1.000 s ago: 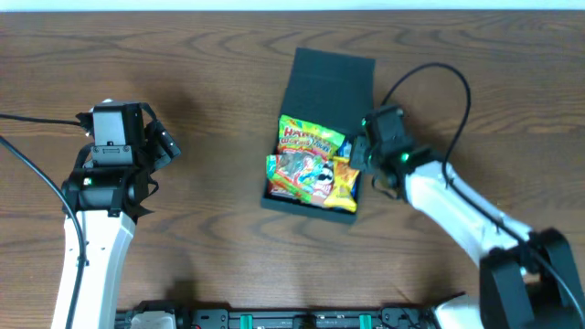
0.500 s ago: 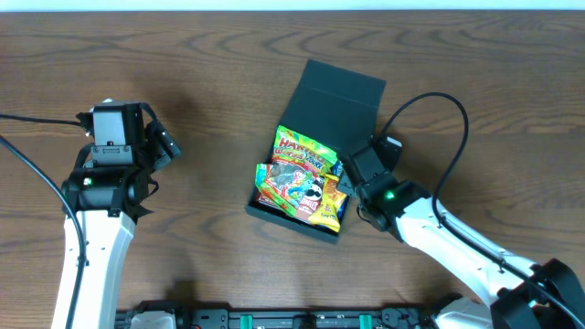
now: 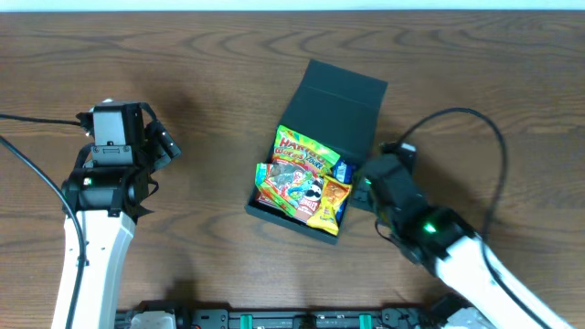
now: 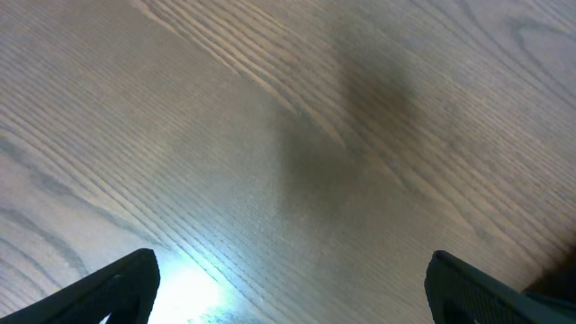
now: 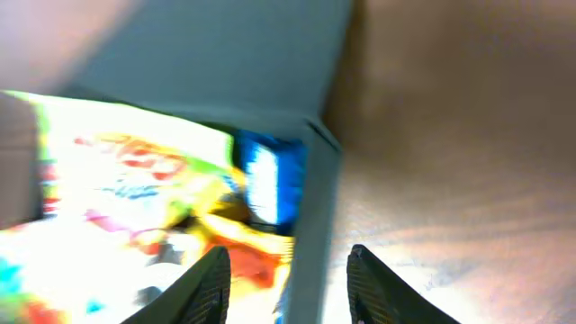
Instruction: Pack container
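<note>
Container (image 3: pixel 294 217) sits mid-table (image 3: pixel 210 64), skewed so its corners point toward the table edges. Flap lid (image 3: pixel 343 96) is open, thrown back toward the far right. The base is stuffed with bright snack packets (image 3: pixel 297 175); a blue packet (image 5: pixel 270 180) is wedged in the corner by the hinge, an orange packet (image 3: pixel 331 203) along the right wall

Right claw (image 5: pixel 290 286) is at the container's right side, tips raised well above the top edge of that wall and just outside it, neither fingertip over the packets. Jaws partly spread, gap clearly wider than the wall, nothing gripped. Right wrist view is motion-blurred, but neither tip touches the cardboard

Left claw (image 4: pixel 297 290) is well off to the left, jaws fully spread, empty, only bare woodgrain under it
</note>
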Controlling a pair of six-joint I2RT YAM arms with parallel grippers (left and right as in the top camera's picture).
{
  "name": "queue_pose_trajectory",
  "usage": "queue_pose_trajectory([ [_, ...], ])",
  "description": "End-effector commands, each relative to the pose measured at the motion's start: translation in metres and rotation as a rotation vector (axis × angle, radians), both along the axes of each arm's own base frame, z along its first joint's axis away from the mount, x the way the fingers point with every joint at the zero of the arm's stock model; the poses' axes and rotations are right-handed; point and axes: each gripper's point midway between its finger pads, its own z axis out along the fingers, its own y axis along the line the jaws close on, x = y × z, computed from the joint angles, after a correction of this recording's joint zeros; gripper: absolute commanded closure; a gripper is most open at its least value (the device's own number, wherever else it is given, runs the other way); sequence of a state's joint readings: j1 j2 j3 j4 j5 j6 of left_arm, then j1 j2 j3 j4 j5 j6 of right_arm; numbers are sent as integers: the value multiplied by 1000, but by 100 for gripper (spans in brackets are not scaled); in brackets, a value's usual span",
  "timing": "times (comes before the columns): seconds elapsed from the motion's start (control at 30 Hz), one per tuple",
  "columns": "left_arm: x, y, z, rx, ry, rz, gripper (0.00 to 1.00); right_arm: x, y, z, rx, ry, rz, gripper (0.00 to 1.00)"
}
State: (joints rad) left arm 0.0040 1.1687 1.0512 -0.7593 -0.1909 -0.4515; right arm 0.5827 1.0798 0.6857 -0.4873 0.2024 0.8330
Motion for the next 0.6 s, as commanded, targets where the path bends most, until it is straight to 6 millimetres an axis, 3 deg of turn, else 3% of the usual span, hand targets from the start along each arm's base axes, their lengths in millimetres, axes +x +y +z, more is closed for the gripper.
queue_pose_trajectory([
  [0.0,0,4,6,17,-11,12,5,1,-13,30,-18,-91,28,57],
  [0.1,0,4,6,17,-11,12,5,-3,-41,30,-59,-76,-41,64],
  [0.17,0,4,6,16,-11,11,5,-4,-59,22,-79,-41,-98,74],
  [0.27,0,4,6,17,-11,12,5,3,-80,6,-73,-4,-155,99],
  [0.57,0,4,6,16,-11,11,5,39,-85,-37,214,50,-75,98],
])
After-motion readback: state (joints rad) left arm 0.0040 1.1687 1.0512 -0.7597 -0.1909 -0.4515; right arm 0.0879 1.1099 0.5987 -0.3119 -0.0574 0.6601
